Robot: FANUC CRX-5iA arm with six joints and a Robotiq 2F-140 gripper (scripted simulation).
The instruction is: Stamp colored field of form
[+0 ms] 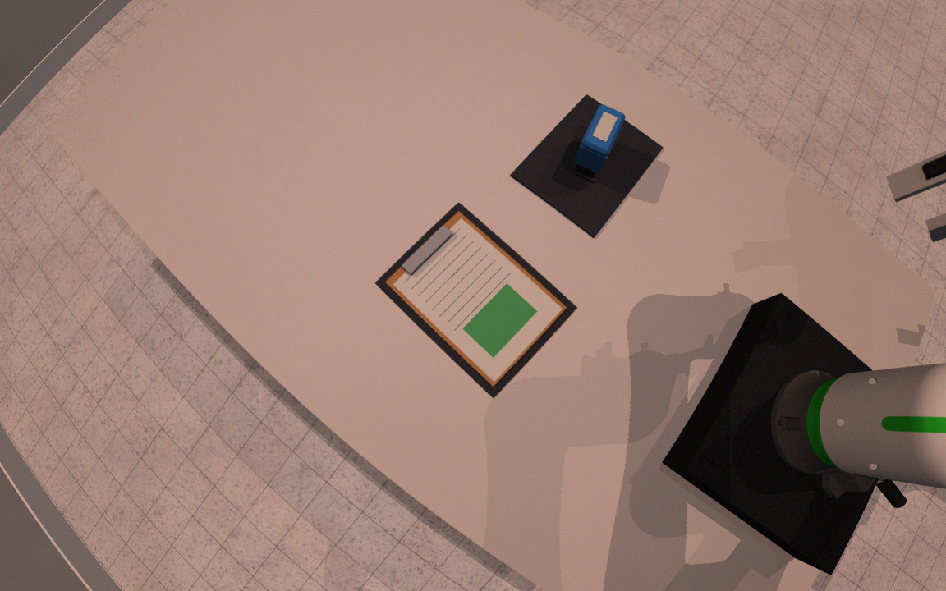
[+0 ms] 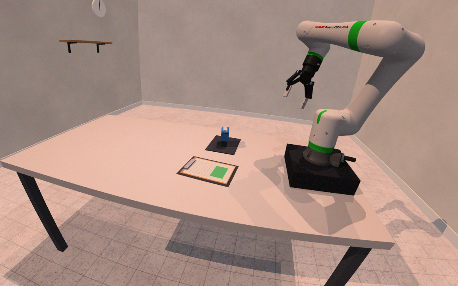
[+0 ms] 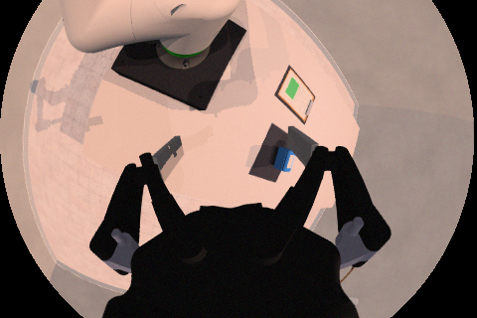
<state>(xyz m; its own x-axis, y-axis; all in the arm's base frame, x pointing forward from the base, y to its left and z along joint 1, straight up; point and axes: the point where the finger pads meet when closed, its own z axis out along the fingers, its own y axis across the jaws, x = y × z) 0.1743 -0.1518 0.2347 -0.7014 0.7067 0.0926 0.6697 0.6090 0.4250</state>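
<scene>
The blue stamp (image 1: 599, 140) with a white label on top stands upright at the middle of the black mat (image 1: 586, 165). The form (image 1: 475, 297) lies on a clipboard nearer the table's front, with a green field (image 1: 500, 320) that bears no mark. My gripper (image 1: 941, 207) is open and empty, high in the air far to the right of the mat, as the exterior view shows (image 2: 294, 96). In the wrist view the stamp (image 3: 284, 159), the mat (image 3: 278, 154) and the form (image 3: 296, 93) look small and far below the fingers.
The arm's black base block (image 1: 767, 429) stands on the table's right part, with the arm's lower joint (image 2: 325, 133) on it. A grey clip (image 1: 426, 249) holds the form's top edge.
</scene>
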